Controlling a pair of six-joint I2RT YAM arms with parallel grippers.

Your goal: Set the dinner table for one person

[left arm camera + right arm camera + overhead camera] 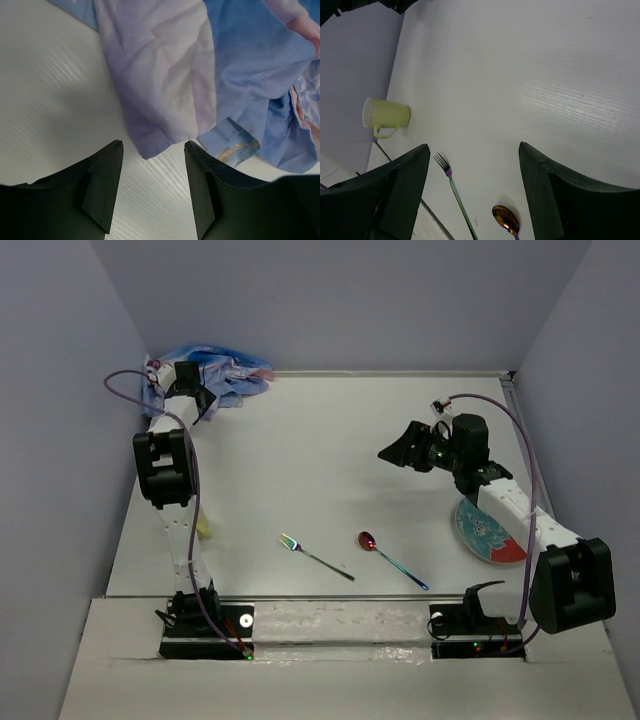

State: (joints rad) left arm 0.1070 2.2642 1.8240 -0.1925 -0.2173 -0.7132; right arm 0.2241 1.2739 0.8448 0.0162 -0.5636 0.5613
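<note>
Both gape empty — left pincer [152, 145] outstretched at the blue cloth, right pincer [473, 146] raised, elbow bent.

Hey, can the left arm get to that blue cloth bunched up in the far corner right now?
Probably yes. The left claw is open and hangs right at the near edge of the blue cloth, with only bare table around it and nothing blocking the way.
</note>
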